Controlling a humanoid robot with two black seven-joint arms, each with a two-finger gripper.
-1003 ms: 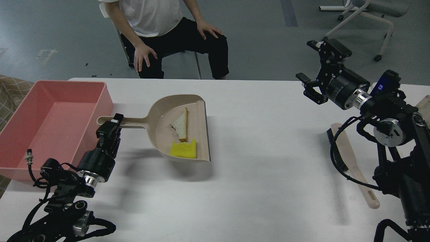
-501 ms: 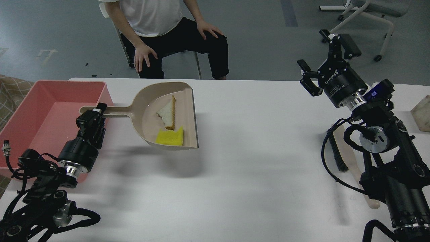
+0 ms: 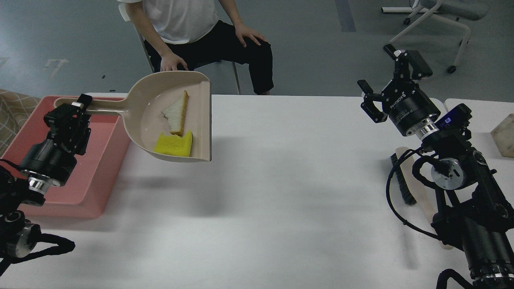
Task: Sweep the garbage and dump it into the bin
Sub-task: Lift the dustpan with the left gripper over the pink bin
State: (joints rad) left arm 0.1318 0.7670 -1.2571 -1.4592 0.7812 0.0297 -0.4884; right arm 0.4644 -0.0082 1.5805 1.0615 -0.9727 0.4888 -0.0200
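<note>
My left gripper (image 3: 70, 112) is shut on the handle of the beige dustpan (image 3: 200, 120) and holds it in the air, pan end over the table's far left. The garbage lies in the pan: a triangular white bread slice (image 3: 176, 114) with brown crust and a yellow sponge piece (image 3: 173, 143) in front of it. The salmon-pink bin (image 3: 102, 168) stands at the left edge, under my left arm and the dustpan handle. My right gripper (image 3: 391, 76) is open and empty, raised above the table's far right.
The beige black-bristled brush (image 3: 405, 176) lies on the table at the right, partly behind my right arm. A seated person (image 3: 200, 24) is behind the table's far edge, hand near the dustpan. A beige block (image 3: 504, 134) sits at the right edge.
My left gripper has lifted the dustpan with the bread and sponge up and to the left, toward the bin. My right gripper has risen slightly and turned, still open.
</note>
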